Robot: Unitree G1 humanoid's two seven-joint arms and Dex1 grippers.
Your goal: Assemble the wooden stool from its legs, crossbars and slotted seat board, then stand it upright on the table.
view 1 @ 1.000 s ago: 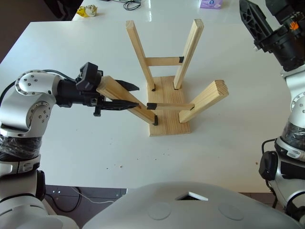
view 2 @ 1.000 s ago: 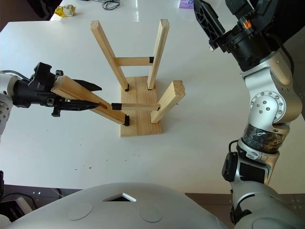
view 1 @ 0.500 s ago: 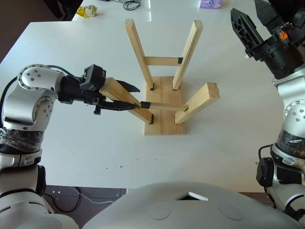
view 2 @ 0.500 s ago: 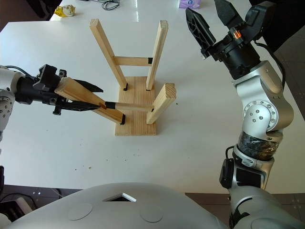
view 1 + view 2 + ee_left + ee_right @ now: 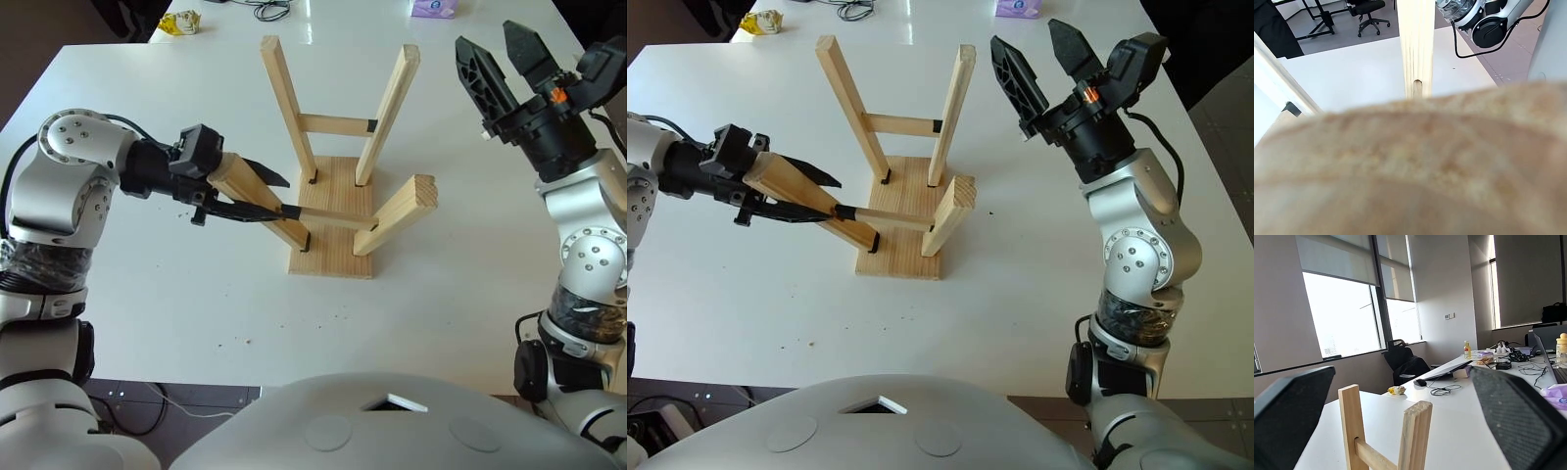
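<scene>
Inverted stool: seat board lies flat on the table, far legs pointing upward. The left gripper pinches the near-left leg, whose long axis slants up from the board toward the gripper's wrist. The right gripper, fingers spread, hangs beside the far legs, apart from them.

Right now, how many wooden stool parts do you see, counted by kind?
Legs: 4
Crossbars: 2
Slotted seat board: 1
Total: 7
</scene>
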